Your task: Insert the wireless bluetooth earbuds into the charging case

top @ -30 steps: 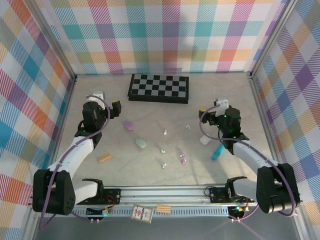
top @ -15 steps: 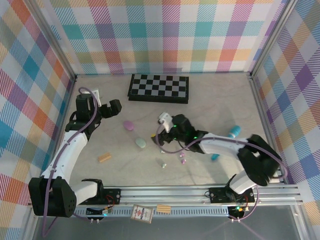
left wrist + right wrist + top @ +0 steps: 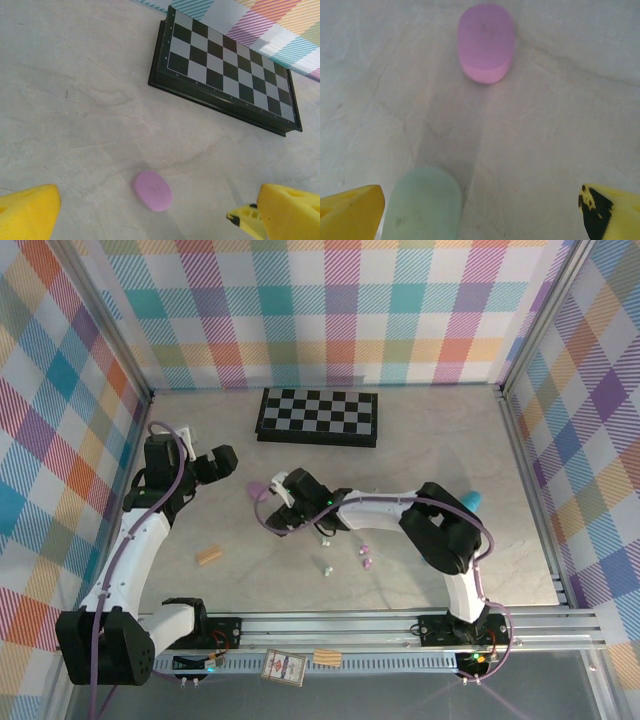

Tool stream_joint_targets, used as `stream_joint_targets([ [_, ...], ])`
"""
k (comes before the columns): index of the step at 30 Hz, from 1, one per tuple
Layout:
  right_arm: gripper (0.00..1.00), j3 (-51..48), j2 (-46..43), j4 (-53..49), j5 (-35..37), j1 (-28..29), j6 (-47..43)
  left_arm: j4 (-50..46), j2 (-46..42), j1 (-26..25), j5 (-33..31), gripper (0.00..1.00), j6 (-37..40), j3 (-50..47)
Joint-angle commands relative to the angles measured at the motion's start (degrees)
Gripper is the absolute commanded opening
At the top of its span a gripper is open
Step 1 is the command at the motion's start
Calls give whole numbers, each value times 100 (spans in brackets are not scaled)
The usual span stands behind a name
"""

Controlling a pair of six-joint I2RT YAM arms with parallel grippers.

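A pink charging case (image 3: pixel 152 190) lies closed on the table, ahead of my left gripper (image 3: pixel 160 222), whose yellow fingers (image 3: pixel 27 212) stand wide open and hold nothing. My right gripper (image 3: pixel 480 215) is open too, low over a closed mint-green case (image 3: pixel 422 205) that sits between its fingers, close to the left one. The pink case (image 3: pixel 486 42) lies further ahead of it. In the top view the right gripper (image 3: pixel 282 512) covers the green case, and the pink case (image 3: pixel 253 493) peeks out beside it. Tiny earbuds (image 3: pixel 327 567) lie loose on the table, two pink-purple ones (image 3: pixel 366 556) among them.
A folded checkerboard (image 3: pixel 318 416) lies at the back. A tan cork-like block (image 3: pixel 209 556) sits front left, and a teal stick (image 3: pixel 472 500) lies at the right behind my right arm. The left gripper (image 3: pixel 217 464) hovers left of the cases.
My right arm has swung from the right side across the table to the two cases at the left of centre. The left gripper has shifted slightly nearer. Both stayed open.
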Motion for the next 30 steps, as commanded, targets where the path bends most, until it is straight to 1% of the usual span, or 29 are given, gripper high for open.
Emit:
stream_joint_targets([
  [1,99,503,314,-938,114,-18,490,-243,-139,63,-82,100,148,-51],
  [4,99,765,456,-1187,-18,-13,558,-298,-166,63,-97,100,187,-55],
  [7,99,936,530,-1507,70,-10,625,-372,-186,56,-171,100,183,-64],
  [10,99,1075,585,-1856,328,-11,712,-431,-195,54,-196,100,183,-77],
  [13,99,1234,630,-2254,814,-49,965,-442,-201,54,-136,100,175,-85],
  [16,99,1262,535,-2364,836,-96,1112,-444,-203,52,-120,100,153,-107],
  [21,100,838,-46,-1738,387,-171,1347,-393,-271,-82,-275,100,109,-233],
  [25,99,-21,-836,-869,-87,-352,1518,-556,-414,-483,-342,100,305,-337],
  [27,99,-495,-1264,-435,-268,-459,1385,-749,-448,-762,-361,100,552,-362],
  [30,99,-1197,-1962,-39,-347,-590,927,-1205,-389,-1204,-196,100,1431,-238],
])
